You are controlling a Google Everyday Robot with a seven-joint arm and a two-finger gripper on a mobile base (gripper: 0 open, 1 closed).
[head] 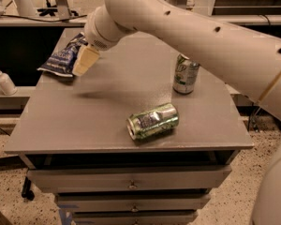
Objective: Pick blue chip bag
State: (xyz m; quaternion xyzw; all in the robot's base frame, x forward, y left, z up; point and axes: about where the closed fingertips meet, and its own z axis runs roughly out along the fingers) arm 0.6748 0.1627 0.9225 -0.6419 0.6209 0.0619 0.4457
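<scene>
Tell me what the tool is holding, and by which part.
Nothing, as far as shows. The tool hovers by the right edge of the blue chip bag, which lies on the table's far left corner, not lifted.
</scene>
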